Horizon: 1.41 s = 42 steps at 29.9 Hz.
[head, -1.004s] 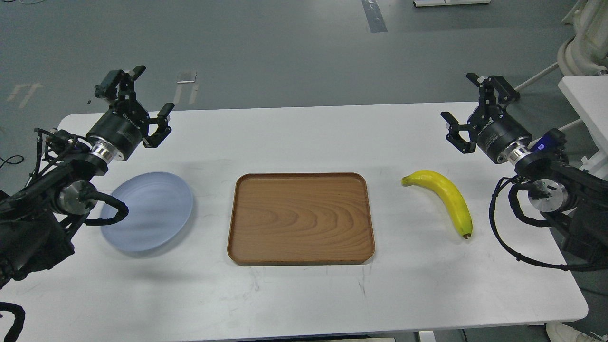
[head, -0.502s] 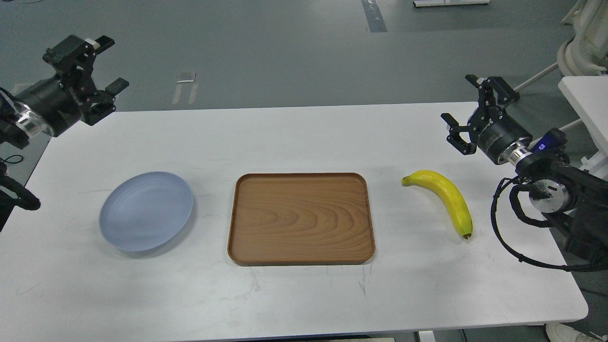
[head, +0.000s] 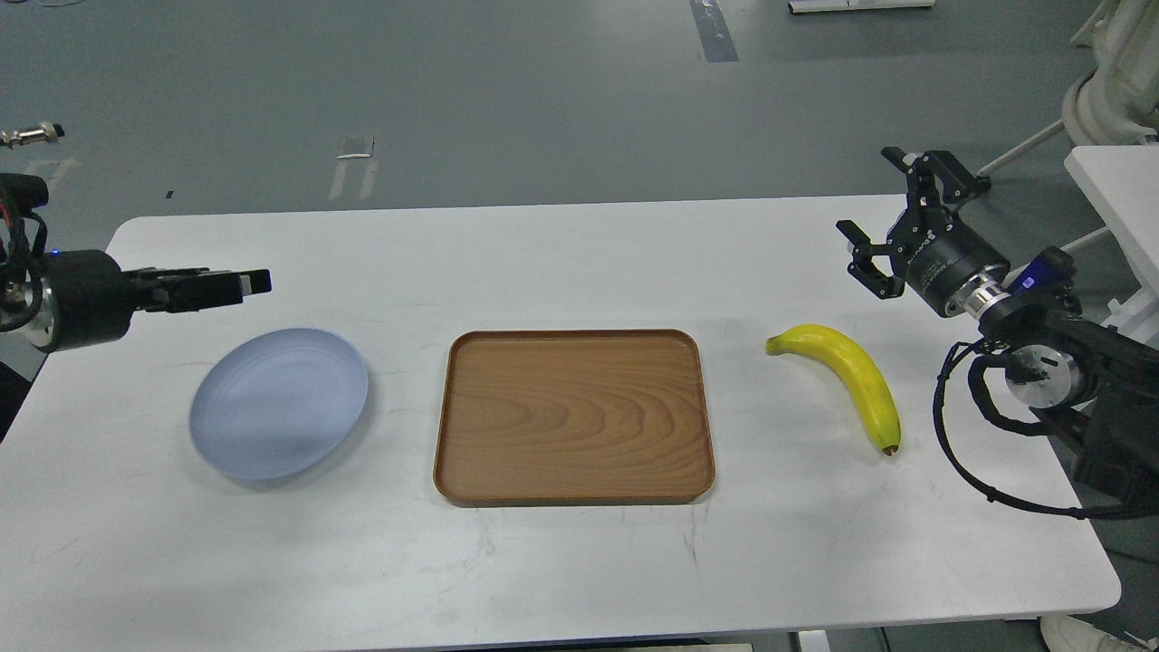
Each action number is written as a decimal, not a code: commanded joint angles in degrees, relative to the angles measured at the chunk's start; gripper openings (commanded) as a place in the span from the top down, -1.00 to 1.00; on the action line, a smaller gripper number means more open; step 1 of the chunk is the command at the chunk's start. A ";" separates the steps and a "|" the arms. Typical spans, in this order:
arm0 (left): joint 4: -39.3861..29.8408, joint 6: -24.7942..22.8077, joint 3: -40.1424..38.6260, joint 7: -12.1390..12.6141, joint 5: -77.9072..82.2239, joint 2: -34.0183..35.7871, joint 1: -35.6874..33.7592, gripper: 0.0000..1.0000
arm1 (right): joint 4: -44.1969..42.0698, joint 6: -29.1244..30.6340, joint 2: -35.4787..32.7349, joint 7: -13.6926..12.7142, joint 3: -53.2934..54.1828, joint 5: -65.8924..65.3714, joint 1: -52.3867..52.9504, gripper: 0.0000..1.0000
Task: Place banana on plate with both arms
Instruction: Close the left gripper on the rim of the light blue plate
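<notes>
The yellow banana [head: 851, 367] lies on the white table at the right, dark tip toward me. The pale blue plate [head: 279, 403] sits at the left, empty. My right gripper [head: 892, 217] is open and empty, raised above the table behind and to the right of the banana, apart from it. My left gripper [head: 226, 285] points right, seen side-on as one dark bar, above and behind the plate's left rim. I cannot tell whether its fingers are open.
A rectangular brown wooden tray [head: 574, 417] lies empty in the middle of the table [head: 579, 561], between plate and banana. The table's right edge runs close to my right arm. White furniture [head: 1123, 190] stands beyond the right side.
My left arm swung out to the left and up, then came back down with the gripper turned sideways, pointing right near the plate. The right gripper barely moved. Banana, plate and tray stayed put.
</notes>
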 commanded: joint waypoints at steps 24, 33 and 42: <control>24.27 10.03 12.58 0.02 -1.77 -13.48 5.77 -0.71 | 0.02 0.00 -0.43 0.01 0.05 0.00 -0.09 -0.99; 24.36 10.12 12.58 0.02 -4.05 -14.18 6.13 1.00 | 0.02 0.00 -0.43 0.01 0.05 0.00 -0.35 -0.99; 24.36 10.73 12.58 0.59 -4.23 -14.18 5.95 1.00 | 0.11 0.00 -0.43 0.01 0.05 0.00 -0.44 -0.99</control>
